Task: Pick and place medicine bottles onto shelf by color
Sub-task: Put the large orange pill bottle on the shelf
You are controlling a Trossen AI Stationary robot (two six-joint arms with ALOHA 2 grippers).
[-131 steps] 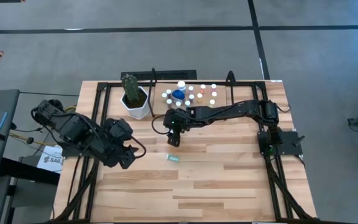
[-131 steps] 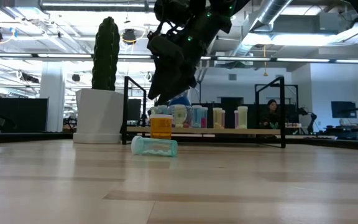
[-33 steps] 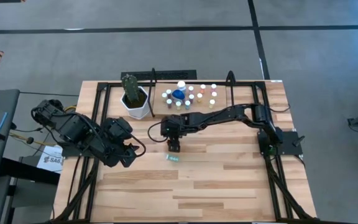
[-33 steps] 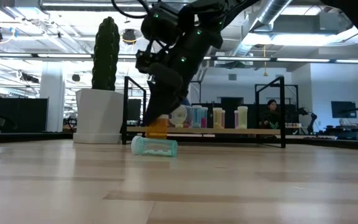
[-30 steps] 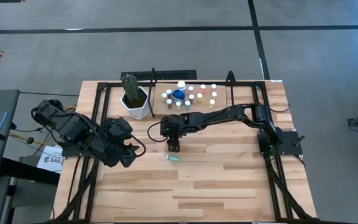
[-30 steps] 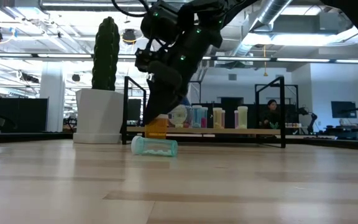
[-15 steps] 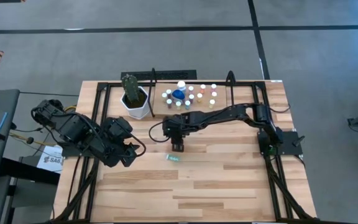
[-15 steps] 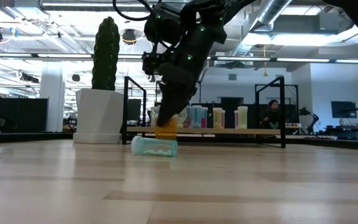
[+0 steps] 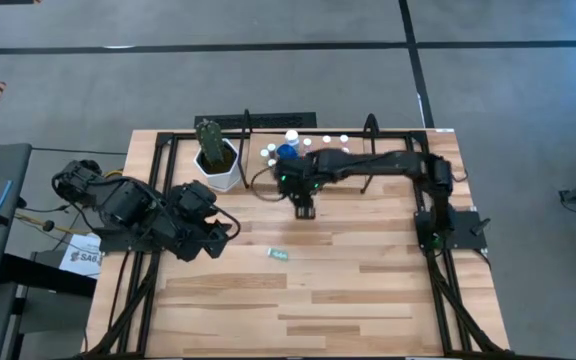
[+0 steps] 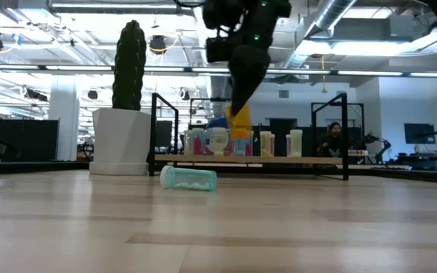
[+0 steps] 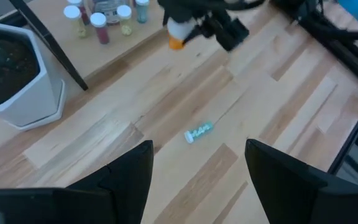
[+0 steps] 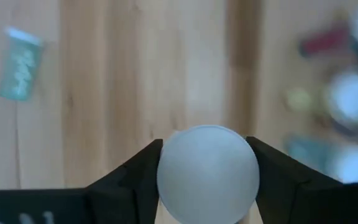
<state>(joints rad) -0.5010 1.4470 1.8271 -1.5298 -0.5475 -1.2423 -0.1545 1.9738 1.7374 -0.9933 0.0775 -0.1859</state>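
Looking at the high view, you are seeing the right gripper (image 9: 304, 207) hanging just in front of the shelf (image 9: 360, 172), near the worktop's back edge, with its fingers pinched on an amber bottle (image 10: 240, 121). The low view is showing that bottle clear of the worktop, raised about to the level of the bottles already on the shelf, and the right wrist view is showing its white cap (image 12: 207, 172) squeezed between both fingers, so the grip is looking sound. You are therefore partway through one carry: the amber bottle is lifted but not yet set down. A good many bottles (image 10: 234, 142) are already standing in a cluster on the shelf board, with the blue one (image 9: 286, 151) among them toward the cactus pot (image 9: 218, 165); whether they are properly grouped by colour I cannot tell. One teal bottle (image 9: 278, 254) is lying on its side out on the open worktop, roughly at its middle and well apart from the shelf, and it is the only loose bottle showing there. So, judging from this, what is left for you is placing the amber bottle beside its own colour and then fetching the teal one, which will probably need a grasp across its body since it is lying down. The left gripper (image 9: 214, 236) is waiting near the worktop's left edge with its fingers spread wide and nothing between them, the teal bottle showing ahead of it in its wrist view.
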